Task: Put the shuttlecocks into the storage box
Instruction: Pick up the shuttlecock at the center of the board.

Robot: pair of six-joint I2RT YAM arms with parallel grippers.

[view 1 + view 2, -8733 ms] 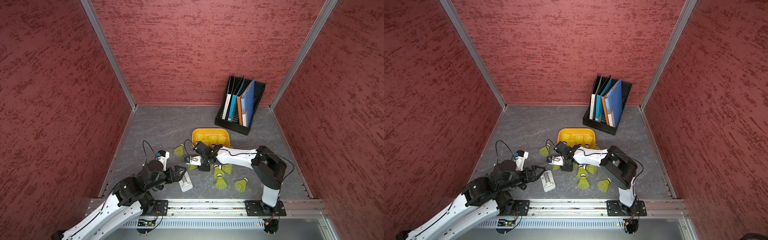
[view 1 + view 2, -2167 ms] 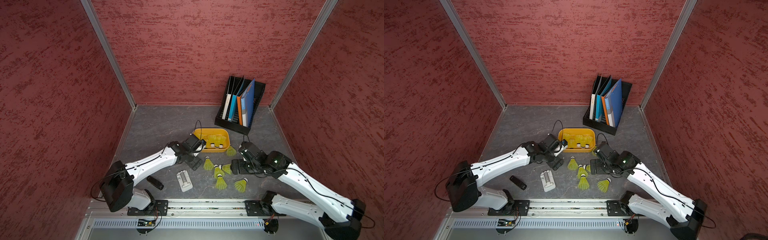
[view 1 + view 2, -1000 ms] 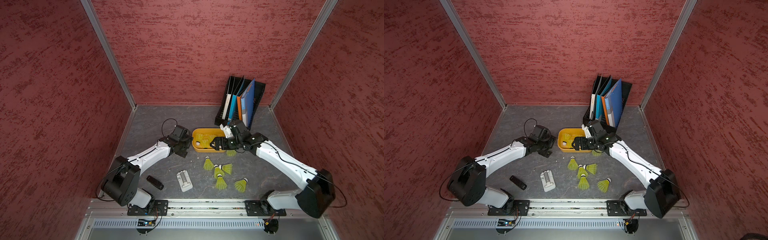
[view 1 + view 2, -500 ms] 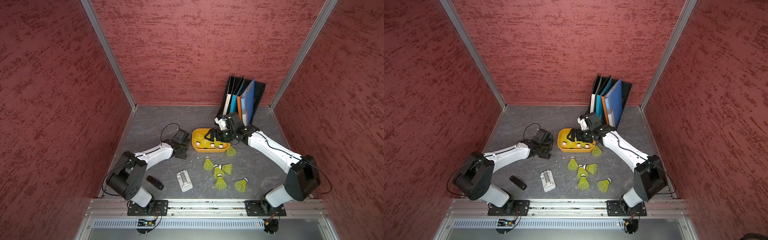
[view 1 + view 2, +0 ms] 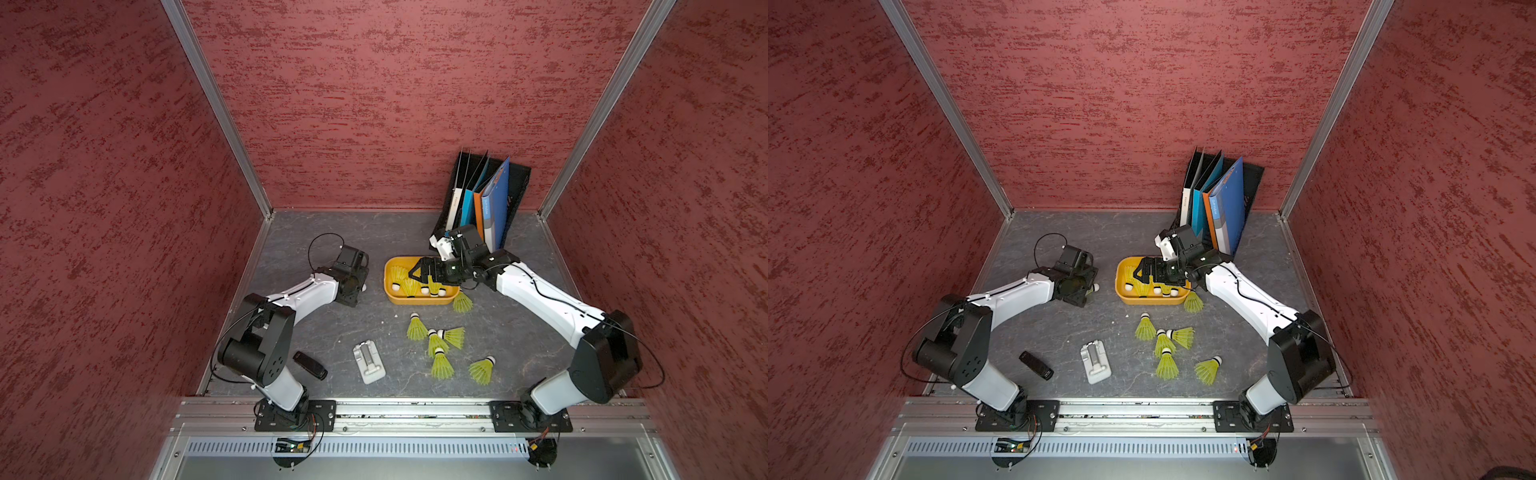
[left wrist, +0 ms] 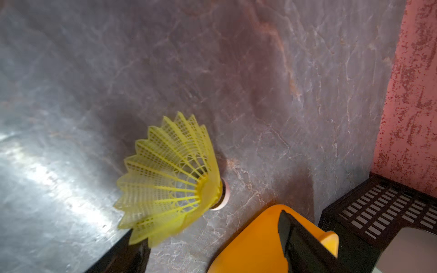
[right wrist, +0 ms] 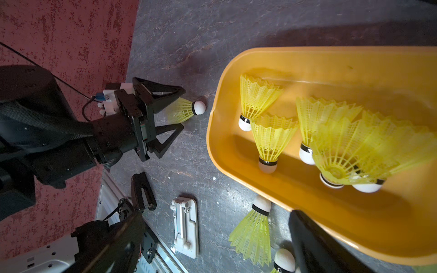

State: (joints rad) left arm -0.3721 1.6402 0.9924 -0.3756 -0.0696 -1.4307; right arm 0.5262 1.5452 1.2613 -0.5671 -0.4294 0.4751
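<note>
Yellow shuttlecock point(image 7: 183, 111) lies just beside the storage box point(image 7: 212, 141), between the parted fingers of our left gripper point(image 7: 183, 107).
Our right gripper point(image 5: 415, 269) gapes over the box; we judge the left must next close and lift it over the wall.

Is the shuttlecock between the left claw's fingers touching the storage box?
Apart. The right wrist view shows bare grey table between the white tip of that shuttlecock and the wall of the storage box; the left wrist view agrees.
</note>
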